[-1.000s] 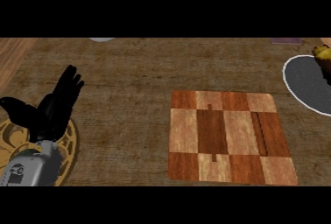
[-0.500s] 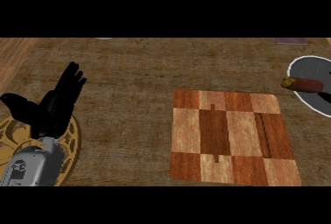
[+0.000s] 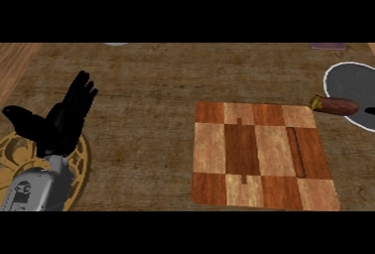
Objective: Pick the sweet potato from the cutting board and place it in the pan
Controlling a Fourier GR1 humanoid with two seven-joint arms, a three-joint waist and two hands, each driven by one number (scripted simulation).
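While left hand [image 3: 62,121] fingers open, sweet potato [image 3: 336,105] far right, across pan [image 3: 350,84] rim

A brown, rough-looking counter top [image 3: 161,84] fills almost the whole frame. In the upper left corner a strip of lighter wood [image 3: 13,64] runs along its edge. At the lower left lies a round golden ornamental plate [image 3: 81,163]. The light is dim and even.
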